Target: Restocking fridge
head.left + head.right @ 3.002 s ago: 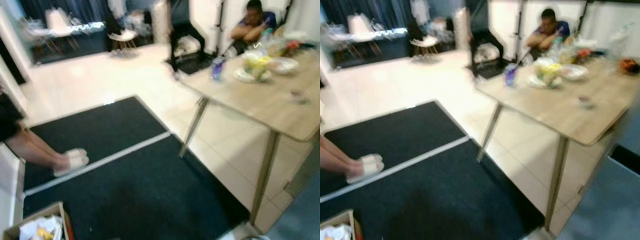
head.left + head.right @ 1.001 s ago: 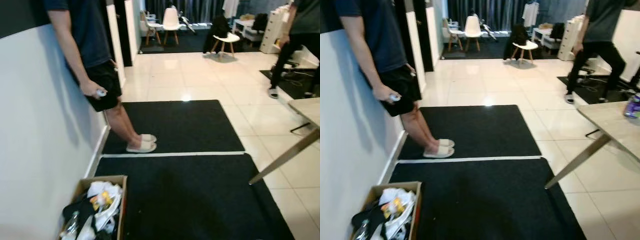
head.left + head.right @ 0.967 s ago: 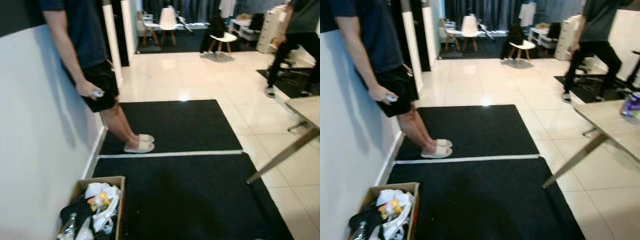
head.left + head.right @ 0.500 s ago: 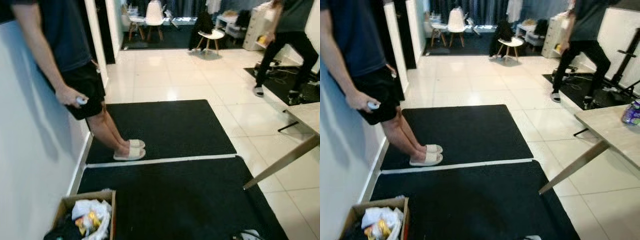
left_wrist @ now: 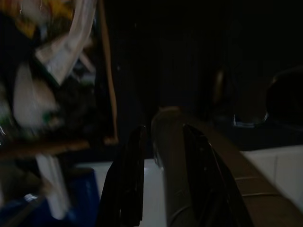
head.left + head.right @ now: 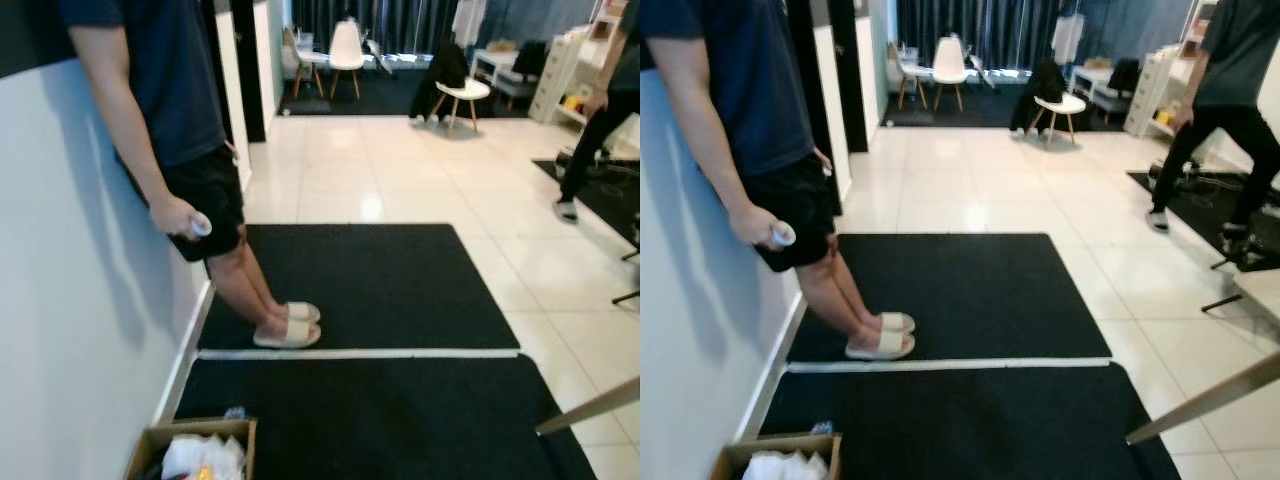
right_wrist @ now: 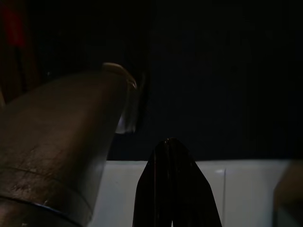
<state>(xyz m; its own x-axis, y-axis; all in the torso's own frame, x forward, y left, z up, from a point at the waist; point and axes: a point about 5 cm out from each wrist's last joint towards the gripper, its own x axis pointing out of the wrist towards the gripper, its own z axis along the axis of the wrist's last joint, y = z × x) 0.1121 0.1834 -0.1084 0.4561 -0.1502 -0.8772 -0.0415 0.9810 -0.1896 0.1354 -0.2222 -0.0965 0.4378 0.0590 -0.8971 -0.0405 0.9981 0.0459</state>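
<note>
Our view has swung and lifted since half a second ago: the open brown cardboard box [image 6: 192, 430] has slid to the bottom edge, and the slanted pale wooden table leg [image 6: 590, 407] now sits low on the right. The things themselves have not shifted.

We're looking down a room with a glossy cream tiled floor [image 6: 390, 170]. Two black rectangular floor mats lie end to end, the far mat [image 6: 370, 285] and the near mat [image 6: 380, 420], with a thin strip of pale tile between them. A person in a dark blue shirt and black shorts [image 6: 170, 110] leans against the plain white wall [image 6: 70, 300] on our left. Their feet, in cream slippers [image 6: 288, 333], stand on the far mat's near edge. That person's hand [image 6: 176, 215] holds a small white object [image 6: 201, 225]. The box stands by the wall on the near mat's corner, with crumpled white wrappers [image 6: 200, 458] inside.

Over on the right, a second person in dark trousers [image 6: 1230, 115] is caught mid-stride. Deep in the room stand white moulded chairs [image 6: 346, 48].

Now the claws. The left gripper [image 5: 163, 137] hangs in shadow near the box, its two black fingers apart; a dull rounded shape shows in the gap, and we cannot tell whether they touch it. The right gripper [image 7: 171, 146] hangs over dark mat, fingers pressed together with nothing between them.

Where the fridge stands, we cannot tell.
</note>
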